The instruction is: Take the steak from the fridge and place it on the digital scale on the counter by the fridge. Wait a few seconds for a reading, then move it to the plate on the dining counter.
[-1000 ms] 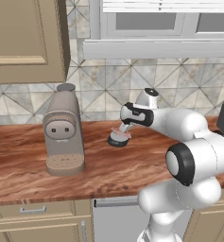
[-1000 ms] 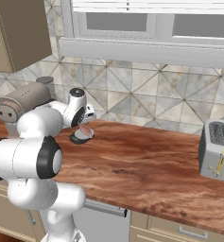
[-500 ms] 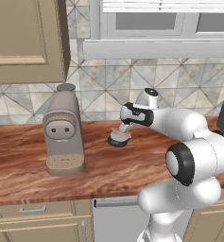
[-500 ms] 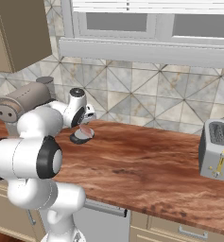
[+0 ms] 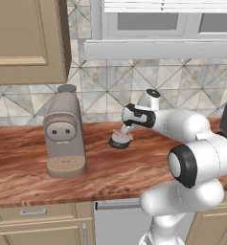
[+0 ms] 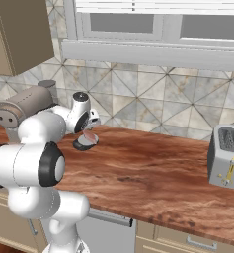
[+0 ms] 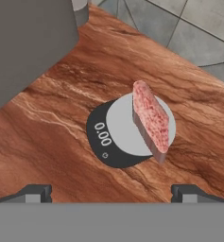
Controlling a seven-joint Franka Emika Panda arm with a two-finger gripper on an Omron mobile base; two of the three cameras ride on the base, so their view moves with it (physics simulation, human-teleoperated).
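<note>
In the hand view, the two dark fingertips of the claw point(image 7: 111, 191) rise at the lower left and lower right of the frame, spread wide apart with nothing between them. The claw holds nothing.

Beyond the fingertips, at centre frame, the small round dark-grey digital scale with a lighter grey top point(image 7: 114, 137) sits on the long reddish-brown wood-grain bench point(image 7: 52, 142). Its dark front rim shows the figures 0.00. The flat pinkish-red steak with pale streaks point(image 7: 151, 119) rests on the right part of the scale's top, tilted up on one edge, and its lower end overhangs the rim toward the lower right. At the upper left of this frame a large grey-beige body, blurred by closeness, blocks the view.

In the left base view the claw point(image 5: 125, 130) hangs just above the scale point(image 5: 119, 143) at centre frame, with the steak point(image 5: 122, 136) between them. The beige pod-style coffee machine point(image 5: 63, 135) stands on the bench point(image 5: 28, 162) to the left, near the scale but apart from it.

In the right base view the scale point(image 6: 84, 144) and steak point(image 6: 90, 137) appear at centre left, beside the arm. A silver two-slot toaster with a yellow lever point(image 6: 227, 156) stands at the right edge, well apart. Behind the bench rises a grey triangle-patterned tiled wall point(image 6: 153, 106).
</note>
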